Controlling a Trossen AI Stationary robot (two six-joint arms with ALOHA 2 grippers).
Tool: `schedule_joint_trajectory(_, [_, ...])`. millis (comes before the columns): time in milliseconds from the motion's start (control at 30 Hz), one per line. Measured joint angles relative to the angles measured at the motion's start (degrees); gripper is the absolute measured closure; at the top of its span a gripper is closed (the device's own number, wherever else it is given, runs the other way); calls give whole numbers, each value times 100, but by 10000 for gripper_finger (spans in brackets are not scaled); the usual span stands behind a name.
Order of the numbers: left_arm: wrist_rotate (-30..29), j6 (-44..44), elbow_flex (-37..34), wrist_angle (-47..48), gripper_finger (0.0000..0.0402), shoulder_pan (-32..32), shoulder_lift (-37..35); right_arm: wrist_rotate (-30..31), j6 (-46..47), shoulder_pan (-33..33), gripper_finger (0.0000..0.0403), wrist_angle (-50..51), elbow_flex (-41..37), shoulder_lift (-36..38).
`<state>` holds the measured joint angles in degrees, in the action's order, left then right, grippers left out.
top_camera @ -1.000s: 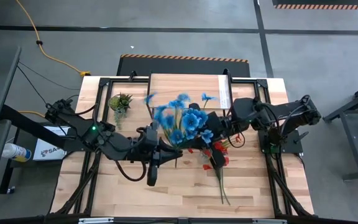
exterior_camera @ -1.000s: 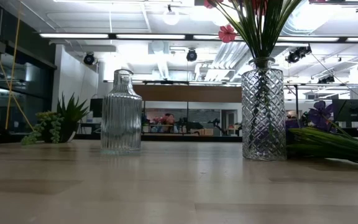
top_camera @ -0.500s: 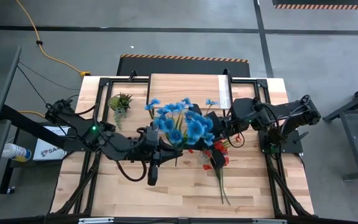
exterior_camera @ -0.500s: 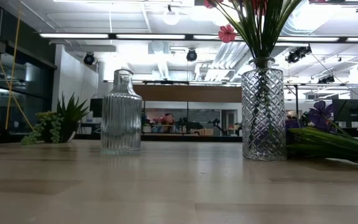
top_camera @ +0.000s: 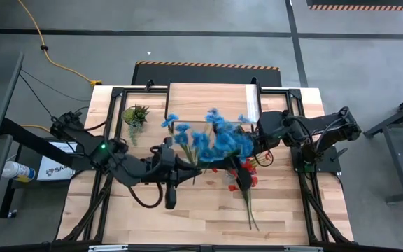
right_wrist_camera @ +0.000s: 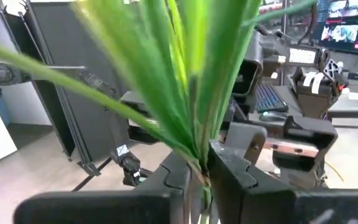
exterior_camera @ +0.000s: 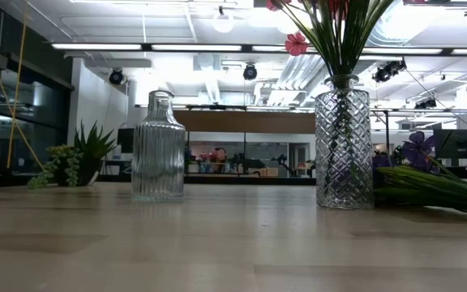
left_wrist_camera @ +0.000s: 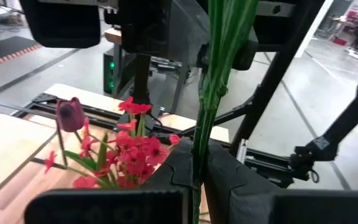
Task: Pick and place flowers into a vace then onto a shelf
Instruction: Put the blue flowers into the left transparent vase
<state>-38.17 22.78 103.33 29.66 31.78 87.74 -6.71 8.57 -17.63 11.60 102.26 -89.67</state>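
The blue flowers [top_camera: 215,140] were pinched at the stems by both the left gripper [left_wrist_camera: 199,177] and right gripper [right_wrist_camera: 199,177], mid-handover above the tabletop [top_camera: 187,210], with lowering into a vase judged next

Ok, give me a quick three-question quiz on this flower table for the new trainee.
1. True or false: the ribbed glass bottle already has flowers in it.
2. What is the left hand pinching? A: a red bloom. B: the green stems of the blue flowers. C: the potted plant.
3. Fill in: in the low view, the purple flower lies on the ___ next to the diamond-cut vase.

Key: 1 false, the bottle is empty. 2 B. 3 table.
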Motion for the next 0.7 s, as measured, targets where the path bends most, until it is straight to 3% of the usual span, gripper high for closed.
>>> schedule_joint_trajectory(367, [-730, 142, 1, 131, 353, 395, -61, -16, 42, -1, 362, 34, 0, 8])
schedule_joint_trajectory(700, [-800, 339, 4, 318, 353, 430, -61, -545, 63, -2, 352, 33, 0, 31])
